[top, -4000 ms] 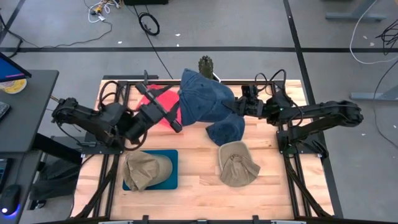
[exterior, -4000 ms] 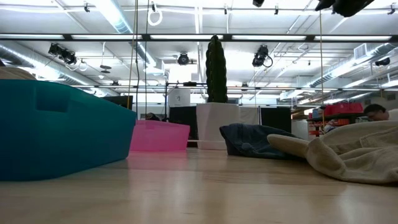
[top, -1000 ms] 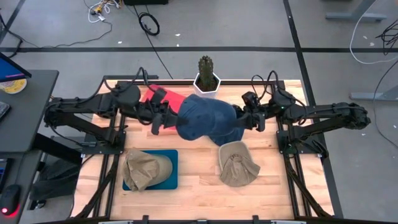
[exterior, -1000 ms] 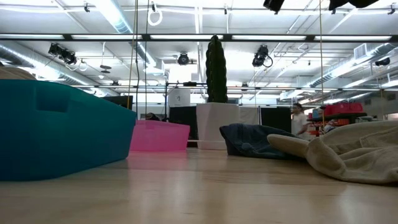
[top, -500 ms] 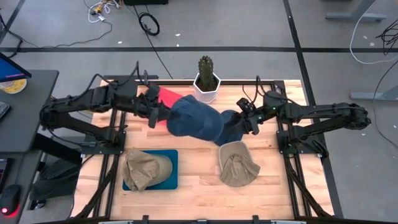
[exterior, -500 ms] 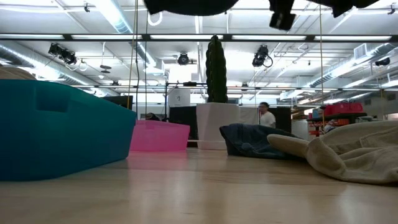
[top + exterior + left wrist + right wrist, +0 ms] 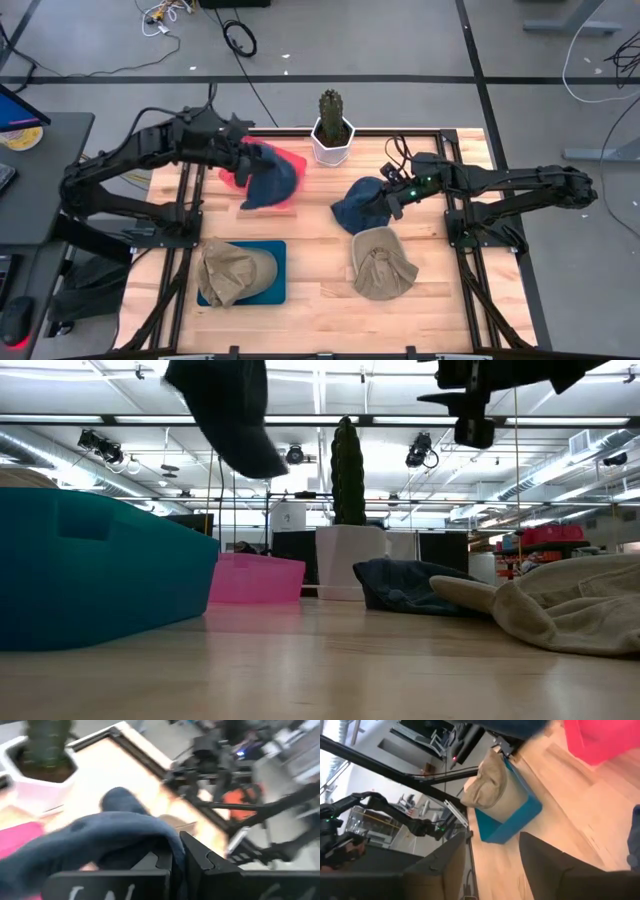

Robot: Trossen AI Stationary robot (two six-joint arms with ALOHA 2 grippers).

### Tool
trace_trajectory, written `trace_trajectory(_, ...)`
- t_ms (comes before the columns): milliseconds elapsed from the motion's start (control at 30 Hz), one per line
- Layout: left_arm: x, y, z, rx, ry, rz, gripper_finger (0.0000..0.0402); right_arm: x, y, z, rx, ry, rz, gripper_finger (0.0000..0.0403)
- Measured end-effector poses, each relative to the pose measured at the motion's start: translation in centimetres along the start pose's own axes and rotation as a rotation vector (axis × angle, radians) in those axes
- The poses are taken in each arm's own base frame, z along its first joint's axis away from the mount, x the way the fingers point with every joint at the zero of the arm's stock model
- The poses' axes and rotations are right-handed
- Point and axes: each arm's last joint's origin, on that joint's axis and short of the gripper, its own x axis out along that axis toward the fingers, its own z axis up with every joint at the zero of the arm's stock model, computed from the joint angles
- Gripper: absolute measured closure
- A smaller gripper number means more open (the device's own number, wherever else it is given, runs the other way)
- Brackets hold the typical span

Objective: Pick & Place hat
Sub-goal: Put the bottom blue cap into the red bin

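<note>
Left gripper (image 7: 243, 160) upper left of centre in high view, fingers (image 7: 197, 857) clamped on blue hat (image 7: 268, 178); hat hangs over pink bin (image 7: 292, 160), dangling at top of low view; right gripper (image 7: 396, 196) right of centre, fingers (image 7: 547, 862) spread, holding nothing, high above second blue hat (image 7: 360, 204) lying on tabletop (image 7: 320, 270); tan hat (image 7: 382, 264) below it, lower centre; another tan hat (image 7: 233, 270) in teal bin (image 7: 278, 252), lower left; cactus (image 7: 331, 110) in white pot (image 7: 331, 147), top centre.
</note>
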Motion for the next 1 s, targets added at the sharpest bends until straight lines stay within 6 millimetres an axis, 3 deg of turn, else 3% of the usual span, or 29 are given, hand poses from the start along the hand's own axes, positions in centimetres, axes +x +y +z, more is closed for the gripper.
trace_trajectory(467, -0.1, 5.2, 1.4, 0.132, 0.059, 0.214, 0.0385, 0.0, 0.1, 0.2, -0.008, -0.037, -0.010, 0.0294)
trace_trajectory(733, 3.0, 8.8, 2.0, 0.158, 0.195, 0.230, 0.0385, 0.0, 0.1, 0.2, -0.007, -0.048, -0.019, 0.0311)
trace_trajectory(1000, 5.8, 12.7, 1.2, 0.150, 0.421, 0.290, 0.0385, 0.0, 0.0, 0.2, -0.009, -0.054, -0.024, 0.0312)
